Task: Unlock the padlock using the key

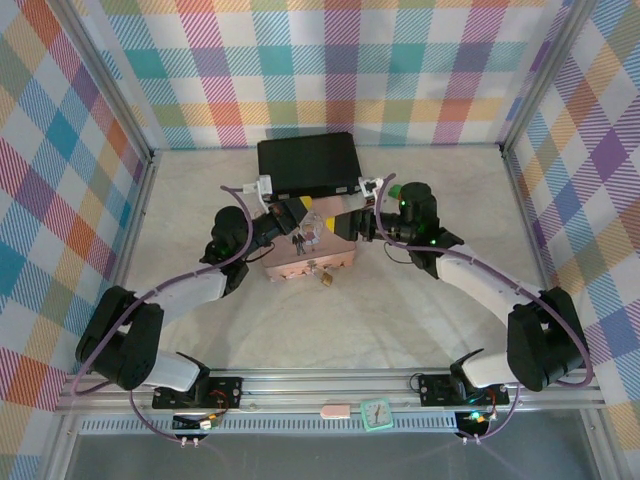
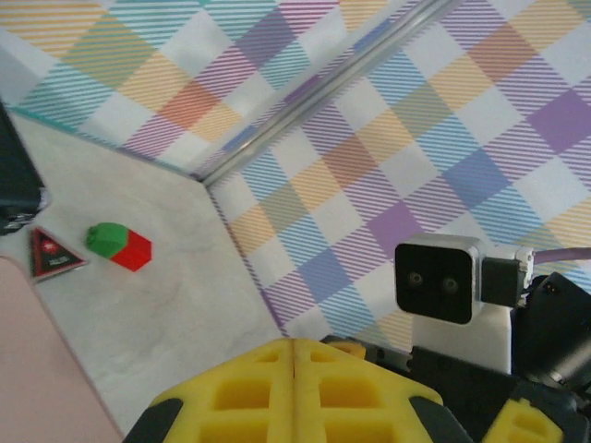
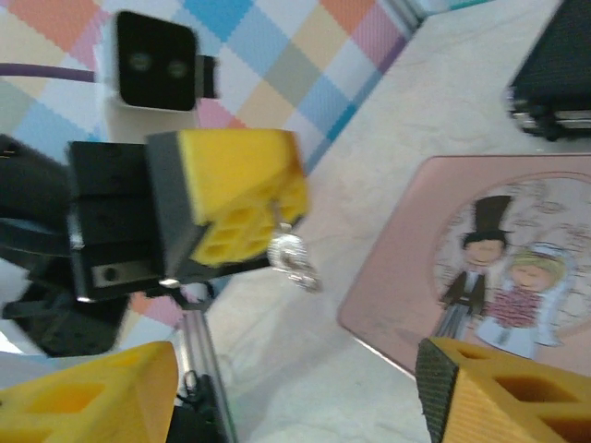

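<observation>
The closed left gripper (image 3: 251, 229) pinched the slim silver metal key (image 3: 294, 255), the right gripper (image 3: 295, 388) was wide open and empty; handing it the key seemed next.

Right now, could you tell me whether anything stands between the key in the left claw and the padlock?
Nothing visible does. The left claw holds the key over the pink box lid; the padlock lies on the table just off the box's near edge, with only open air between.
</observation>
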You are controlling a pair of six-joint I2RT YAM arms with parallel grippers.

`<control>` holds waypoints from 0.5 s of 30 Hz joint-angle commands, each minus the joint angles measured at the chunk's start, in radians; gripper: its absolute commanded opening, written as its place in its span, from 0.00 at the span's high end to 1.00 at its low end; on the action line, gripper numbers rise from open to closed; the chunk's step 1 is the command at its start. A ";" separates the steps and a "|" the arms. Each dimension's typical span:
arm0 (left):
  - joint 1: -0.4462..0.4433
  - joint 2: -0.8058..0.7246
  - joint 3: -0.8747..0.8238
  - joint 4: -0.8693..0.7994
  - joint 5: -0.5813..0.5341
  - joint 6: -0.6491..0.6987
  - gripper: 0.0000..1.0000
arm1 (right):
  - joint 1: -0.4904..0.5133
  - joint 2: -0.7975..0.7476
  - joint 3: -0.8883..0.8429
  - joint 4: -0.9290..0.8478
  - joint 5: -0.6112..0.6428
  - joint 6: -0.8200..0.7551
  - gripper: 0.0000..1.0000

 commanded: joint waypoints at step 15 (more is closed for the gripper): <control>-0.019 0.009 0.007 0.186 0.058 -0.079 1.00 | 0.033 0.131 0.004 0.358 -0.073 0.145 0.58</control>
